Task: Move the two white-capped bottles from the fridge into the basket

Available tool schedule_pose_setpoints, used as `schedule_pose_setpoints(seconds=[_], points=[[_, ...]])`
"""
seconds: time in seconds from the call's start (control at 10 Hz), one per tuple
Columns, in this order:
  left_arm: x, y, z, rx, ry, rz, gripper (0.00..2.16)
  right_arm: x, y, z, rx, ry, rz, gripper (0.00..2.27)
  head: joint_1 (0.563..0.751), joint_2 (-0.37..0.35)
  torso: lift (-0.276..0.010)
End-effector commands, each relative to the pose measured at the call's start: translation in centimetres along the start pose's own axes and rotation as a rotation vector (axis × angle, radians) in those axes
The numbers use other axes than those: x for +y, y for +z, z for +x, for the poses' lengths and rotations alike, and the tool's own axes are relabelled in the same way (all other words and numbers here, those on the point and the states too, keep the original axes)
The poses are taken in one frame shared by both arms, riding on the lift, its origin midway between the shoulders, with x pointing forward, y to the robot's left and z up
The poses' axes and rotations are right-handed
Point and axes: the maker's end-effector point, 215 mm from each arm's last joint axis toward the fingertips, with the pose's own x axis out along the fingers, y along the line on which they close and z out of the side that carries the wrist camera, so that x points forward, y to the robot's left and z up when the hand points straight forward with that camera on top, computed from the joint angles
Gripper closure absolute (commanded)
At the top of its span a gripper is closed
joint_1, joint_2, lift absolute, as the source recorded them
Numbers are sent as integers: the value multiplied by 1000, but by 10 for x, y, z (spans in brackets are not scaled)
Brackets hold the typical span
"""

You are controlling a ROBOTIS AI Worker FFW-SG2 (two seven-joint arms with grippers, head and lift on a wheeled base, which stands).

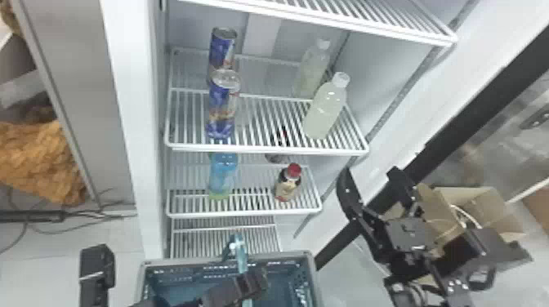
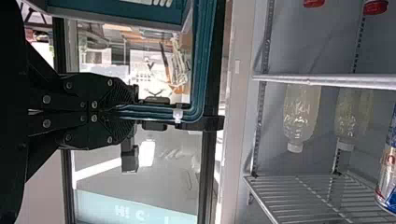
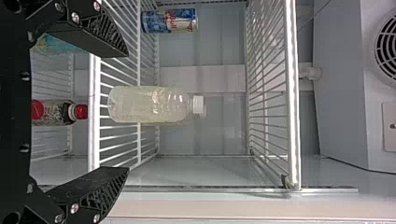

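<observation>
Near bottle [image 1: 325, 108]: white cap, pale liquid, upright on the middle shelf [image 1: 261, 150], right side, base just behind the near edge.
Far bottle [image 1: 312, 71]: white cap too, upright on the same shelf, behind the near one, slightly left.
Right wall [image 1: 369, 79]: near both bottles, on their right.
Cans [image 1: 220, 108]: two, blue, one behind the other at the shelf's left; bare wire between them and the bottles leaves a broad gap.
Upper shelf [image 1: 347, 24]: above the caps, with air between.
Lower shelf [image 1: 245, 213]: blue bottle [image 1: 222, 177] left, red-capped bottle [image 1: 288, 185] right.
Right gripper [image 1: 369, 173]: right of the shelves, fingers spread wide, nothing between the tips; the right wrist view shows the near bottle ahead, well apart.
Basket [image 1: 282, 256]: near side, below the shelves.
Left gripper [image 1: 253, 282]: fingers together, clamped on the basket's handle [image 1: 242, 261].
</observation>
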Motion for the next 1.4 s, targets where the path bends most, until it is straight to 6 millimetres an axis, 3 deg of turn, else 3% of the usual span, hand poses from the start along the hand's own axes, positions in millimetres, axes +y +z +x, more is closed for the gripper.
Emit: schedule_pose_setpoints(seconds=[0.0,0.4,0.7,1.3], points=[[-1,0,1,3,-1,1,1187,0,0,0,1,0,-2,180,695,-350,0],[-1,-5,2,21,0,-4,1187,-12,-5,17,-8,-15,-46,180,695,-350,0],[-4,-6,3,24,-9,-7,1187,-14,-10,47,-30,-6,-49,176,695,-350,0],[-6,-6,4,25,-16,-8,1187,6,-19,110,-61,48,-21,174,695,-350,0]])
